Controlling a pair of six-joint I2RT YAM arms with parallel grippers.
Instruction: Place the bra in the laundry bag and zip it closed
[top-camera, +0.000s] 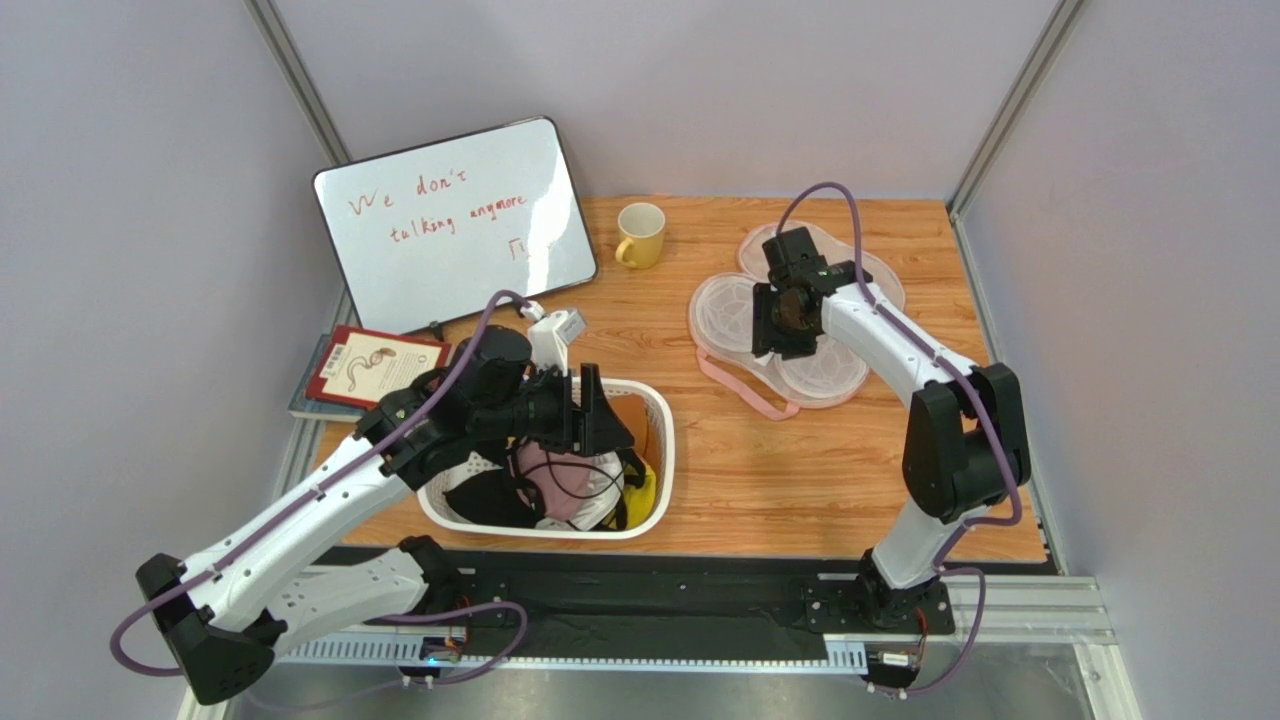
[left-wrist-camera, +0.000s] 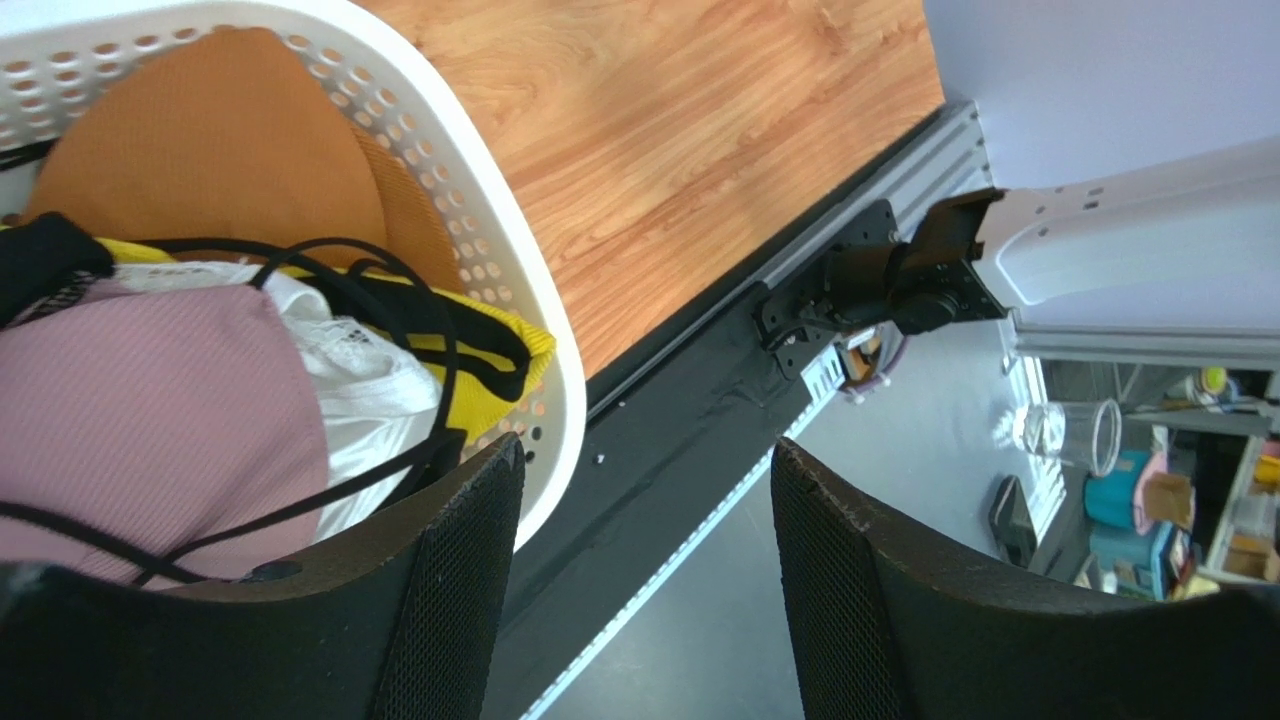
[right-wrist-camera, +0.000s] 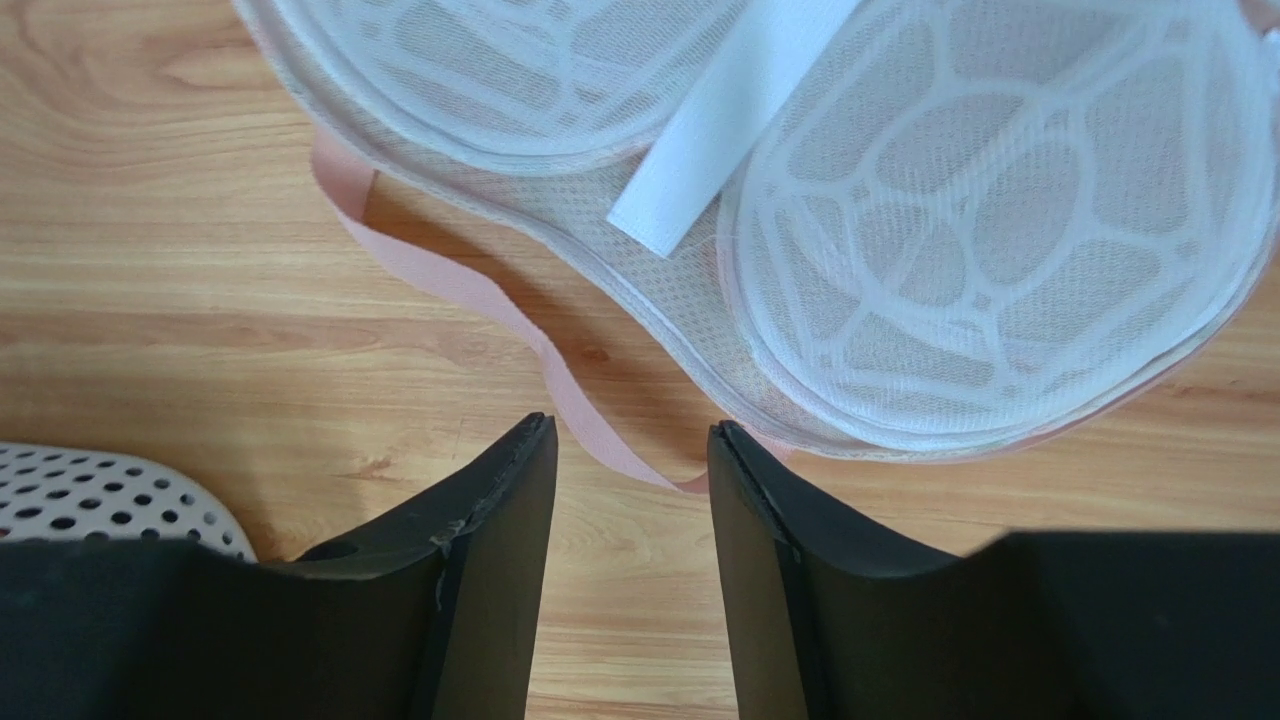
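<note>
Bra lies in the white basket by the front edge of the counter, beside a white cloth. It looks soft and light, with puffy cups and thin black straps that may snag. I would pinch a cup edge, not a strap. The left gripper hangs over the basket, fingers spread, holding nothing. The right gripper hovers over the laundry bag near the back right corner, fingers apart, holding nothing.
</note>
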